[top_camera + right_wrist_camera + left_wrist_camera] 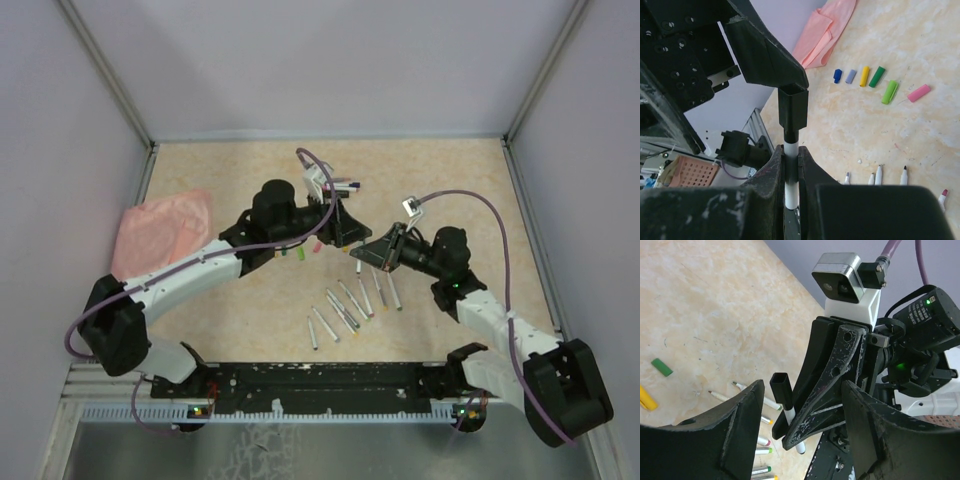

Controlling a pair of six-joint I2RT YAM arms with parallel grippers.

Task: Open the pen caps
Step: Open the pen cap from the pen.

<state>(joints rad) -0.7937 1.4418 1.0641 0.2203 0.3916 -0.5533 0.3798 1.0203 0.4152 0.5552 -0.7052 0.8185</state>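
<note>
My right tool (791,167) clamps a slim white pen barrel (791,190); its black plastic cap (793,107) points straight at my wide-open left tool (802,390).

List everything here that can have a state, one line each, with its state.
right gripper: shut on held pen
left gripper: open, by black cap
black cap: on held pen
held pen: capped
loose caps: off, lying flat
other pens: front ones uncapped, back ones capped, lying flat
cloth: crumpled

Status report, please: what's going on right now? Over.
Right gripper shut on slim white pen barrel, roughly level. Left gripper open at its black plastic cap, cap not yet off. Nothing blocking; loose coloured caps lie aside.
</note>
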